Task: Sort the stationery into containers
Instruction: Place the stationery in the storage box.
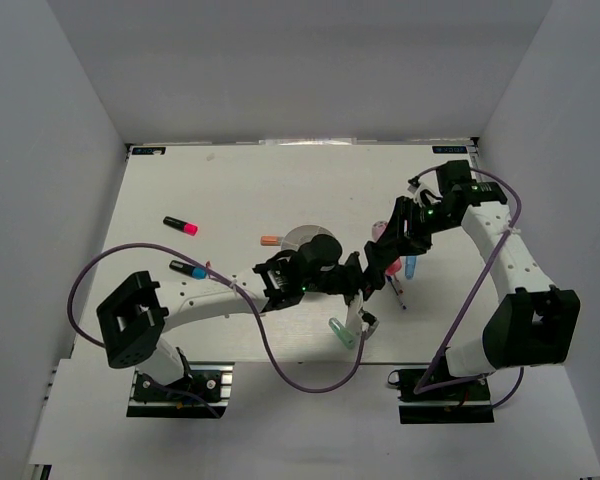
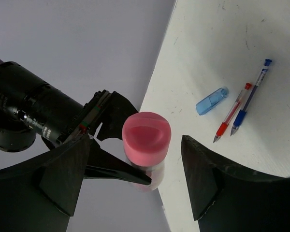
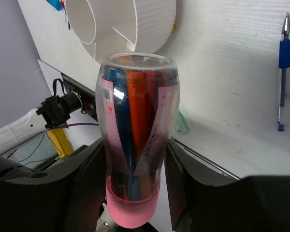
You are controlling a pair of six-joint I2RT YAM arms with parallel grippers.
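My right gripper (image 3: 135,162) is shut on a clear bottle-shaped case (image 3: 137,111) with a pink cap (image 3: 131,212), packed with orange and blue markers. My left gripper (image 2: 135,162) is open, its jaws on either side of the pink cap (image 2: 146,137) without touching it. Both meet at mid-table (image 1: 380,268). The white cup (image 1: 302,238) is partly hidden behind the left arm; its rim shows in the right wrist view (image 3: 150,29). A blue highlighter (image 2: 211,100), a red pen (image 2: 233,110) and a blue pen (image 2: 251,96) lie on the table.
A pink highlighter (image 1: 181,225), a black-and-blue one (image 1: 188,269) and an orange one (image 1: 271,240) lie left of the cup. A mint-green one (image 1: 342,333) lies near the front edge. White walls enclose the table.
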